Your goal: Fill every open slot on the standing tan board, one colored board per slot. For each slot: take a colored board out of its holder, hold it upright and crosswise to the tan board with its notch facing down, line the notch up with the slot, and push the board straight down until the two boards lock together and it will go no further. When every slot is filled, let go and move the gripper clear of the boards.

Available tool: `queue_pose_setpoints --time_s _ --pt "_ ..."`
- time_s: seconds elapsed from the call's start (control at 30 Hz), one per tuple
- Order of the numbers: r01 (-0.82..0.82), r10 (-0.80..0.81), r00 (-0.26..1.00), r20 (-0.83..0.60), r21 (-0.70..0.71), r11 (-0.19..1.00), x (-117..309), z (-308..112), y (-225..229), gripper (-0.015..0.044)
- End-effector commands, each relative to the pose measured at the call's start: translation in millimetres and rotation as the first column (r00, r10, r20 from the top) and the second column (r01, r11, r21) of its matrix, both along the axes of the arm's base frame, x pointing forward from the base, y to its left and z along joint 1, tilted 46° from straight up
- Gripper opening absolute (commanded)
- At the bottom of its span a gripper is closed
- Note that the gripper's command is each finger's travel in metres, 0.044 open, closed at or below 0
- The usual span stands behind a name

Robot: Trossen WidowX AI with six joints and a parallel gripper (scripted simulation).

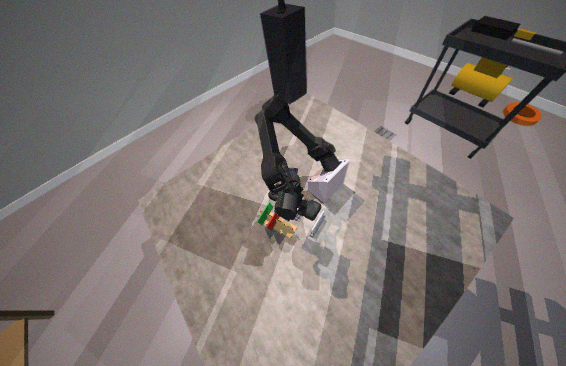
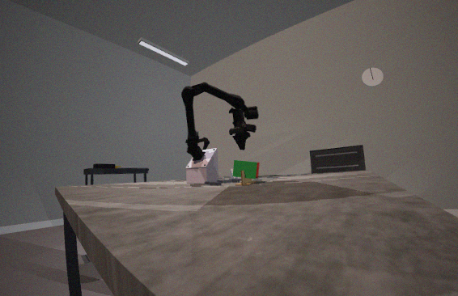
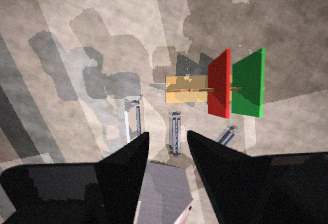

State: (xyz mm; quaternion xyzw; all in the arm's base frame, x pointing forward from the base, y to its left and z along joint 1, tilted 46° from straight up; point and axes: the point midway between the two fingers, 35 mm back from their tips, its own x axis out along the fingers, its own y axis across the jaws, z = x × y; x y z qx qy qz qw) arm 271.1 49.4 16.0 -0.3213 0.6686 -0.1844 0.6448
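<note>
Tan board [image 1: 286, 228] [image 2: 243, 178] [image 3: 186, 90] standing on edge above its flat foot, which presumably keeps it upright under a downward push; red board [image 1: 272, 221] [image 2: 258, 170] [image 3: 219, 85] and green board [image 1: 264, 214] [image 2: 246, 169] [image 3: 248, 85] stand upright across it, side by side toward one end, apparently locked by their notches; whether a slot remains open cannot be told. Beside it, the middle holder [image 3: 178, 133] and right-hand holder [image 3: 227, 136] show no colored board; the contents of the pale-edged holder [image 1: 317, 225] [image 3: 138, 117] are unclear. Gripper [image 1: 297, 212] [image 2: 242, 148] [image 3: 168, 135] hangs above, fingers partly open with nothing between them, a posture suited to clearance; if every slot is filled, only withdrawal remains; otherwise another board is needed, and a low sideways sweep could knock the seated pair.
</note>
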Motion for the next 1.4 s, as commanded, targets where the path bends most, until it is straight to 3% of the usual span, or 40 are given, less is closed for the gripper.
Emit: queue_pose_setpoints --time_s 0.0,0.13,0.33,0.53,1.37 --pt "0.017 -0.018 1.000 -0.022 -0.013 1.000 -43 -25 32 0.0184" --pt "0.037 -0.039 0.999 -0.022 -0.048 0.998 -83 -42 51 0.0184" --pt "0.038 -0.039 0.999 -0.021 -0.050 0.998 -84 -45 49 0.0184" --pt "0.039 -0.040 0.999 -0.020 -0.052 0.998 -84 -87 0 0.0184" --pt "0.039 -0.040 0.999 -0.020 -0.054 0.998 -86 -113 -26 0.0184"
